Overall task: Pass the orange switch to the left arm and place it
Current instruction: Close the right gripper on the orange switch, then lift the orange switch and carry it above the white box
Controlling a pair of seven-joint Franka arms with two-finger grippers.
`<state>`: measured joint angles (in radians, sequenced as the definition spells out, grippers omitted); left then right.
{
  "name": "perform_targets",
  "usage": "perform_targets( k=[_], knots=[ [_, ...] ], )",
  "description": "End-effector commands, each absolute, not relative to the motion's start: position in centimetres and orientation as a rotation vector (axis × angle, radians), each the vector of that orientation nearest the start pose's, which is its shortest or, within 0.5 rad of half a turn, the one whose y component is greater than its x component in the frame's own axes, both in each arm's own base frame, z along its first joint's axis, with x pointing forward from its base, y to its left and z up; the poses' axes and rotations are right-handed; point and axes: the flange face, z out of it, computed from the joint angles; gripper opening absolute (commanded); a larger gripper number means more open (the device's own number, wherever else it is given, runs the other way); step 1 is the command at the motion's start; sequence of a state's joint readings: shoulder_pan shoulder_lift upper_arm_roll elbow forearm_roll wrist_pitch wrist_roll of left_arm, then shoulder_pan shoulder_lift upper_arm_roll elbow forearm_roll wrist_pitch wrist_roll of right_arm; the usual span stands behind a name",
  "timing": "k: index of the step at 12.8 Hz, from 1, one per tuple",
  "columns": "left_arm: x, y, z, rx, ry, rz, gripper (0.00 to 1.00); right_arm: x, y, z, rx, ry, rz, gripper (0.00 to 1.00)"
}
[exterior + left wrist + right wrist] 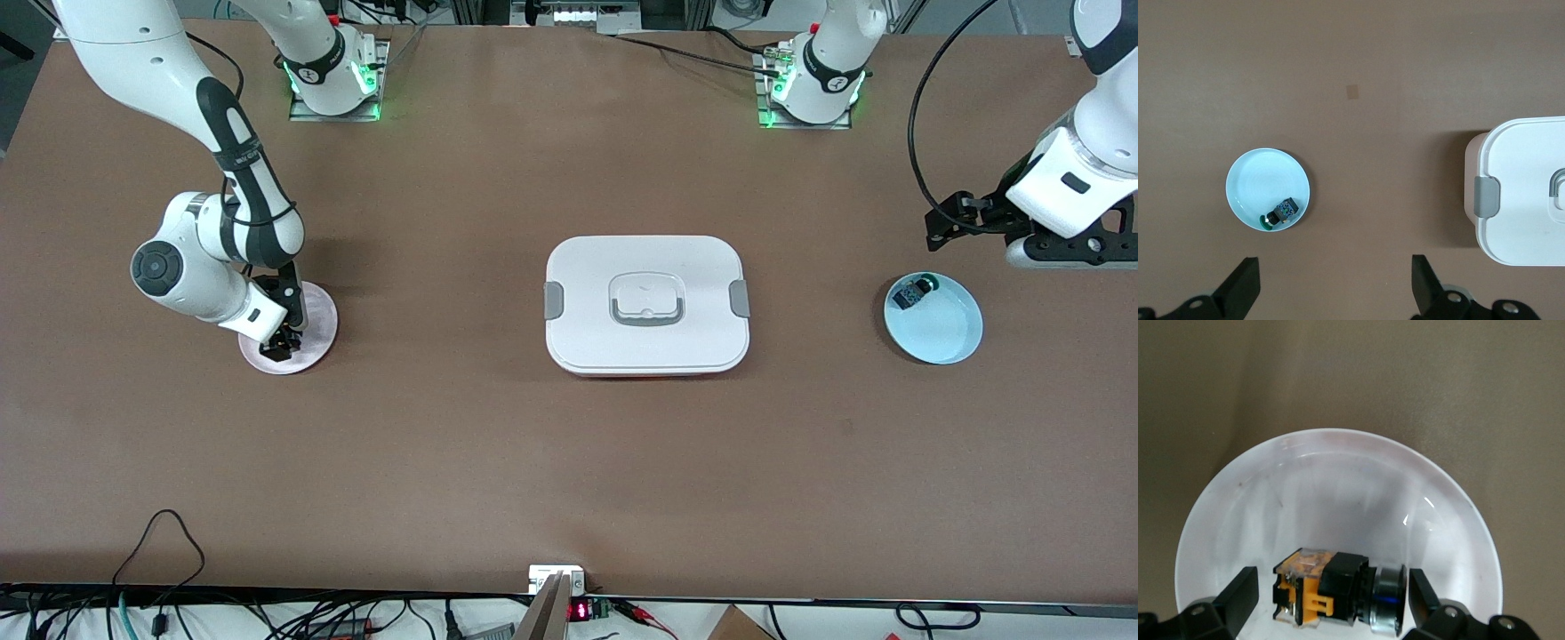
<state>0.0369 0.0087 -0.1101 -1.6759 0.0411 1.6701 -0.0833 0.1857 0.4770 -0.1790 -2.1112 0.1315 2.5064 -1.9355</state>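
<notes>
We see the orange switch (1338, 593) lying in the pink plate (1338, 493), between the right pincer's (1328, 597) released fingers. A green-capped switch (914, 292) sits in the blue plate (942, 333); the left pincer (1335, 290), released, hovers near it.

In the front view the right gripper (281, 342) hides the orange switch (1338, 588). The box (1525, 190) is cut off in the left wrist view.

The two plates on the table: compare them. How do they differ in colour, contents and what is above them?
The pink plate holds the orange switch, with the right gripper down around it, jaws open. The blue plate holds a green-capped switch; the open left gripper is up beside it. Both plates are small and round.
</notes>
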Motion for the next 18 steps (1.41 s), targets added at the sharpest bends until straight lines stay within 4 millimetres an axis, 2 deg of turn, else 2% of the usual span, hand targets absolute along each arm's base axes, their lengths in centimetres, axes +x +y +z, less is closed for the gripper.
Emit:
perform_targets(
  k=[1,3,4,7,9,11,14,16,18],
  knots=[
    [56.2,-3.9,58.5,-3.081,-0.011,0.02,1.0,57.0,0.2,18.3,1.901,2.565,-0.041,0.97],
    [56.2,-3.9,58.5,-3.081,-0.011,0.02,1.0,56.9,0.2,18.3,1.902,2.566,-0.042,0.92],
    [56.2,-3.9,58.5,-3.082,-0.013,0.02,1.0,57.0,0.2,18.3,1.901,2.565,-0.041,0.85],
    [56.1,-3.9,58.5,-3.081,-0.013,0.018,1.0,57.0,0.2,18.3,1.903,2.564,-0.041,0.48],
    [56.2,-3.9,58.4,-3.082,-0.016,0.023,1.0,57.1,0.2,18.6,1.903,2.561,-0.037,0.31],
    [56.1,-3.9,58.5,-3.082,-0.016,0.02,1.0,57.2,0.2,18.7,1.905,2.56,-0.036,0.23],
    [56.1,-3.8,58.5,-3.082,-0.011,0.021,1.0,58.0,0.9,19.9,1.916,2.58,-0.043,0.16],
    [56.1,-3.6,58.5,-3.082,-0.013,0.021,1.0,59.6,3.2,22.2,1.967,2.634,-0.004,0.11],
    [56.2,-3.6,58.4,-3.082,-0.018,0.023,1.0,60.3,5.0,24.5,2.041,2.693,0.031,0.02]
  ],
)
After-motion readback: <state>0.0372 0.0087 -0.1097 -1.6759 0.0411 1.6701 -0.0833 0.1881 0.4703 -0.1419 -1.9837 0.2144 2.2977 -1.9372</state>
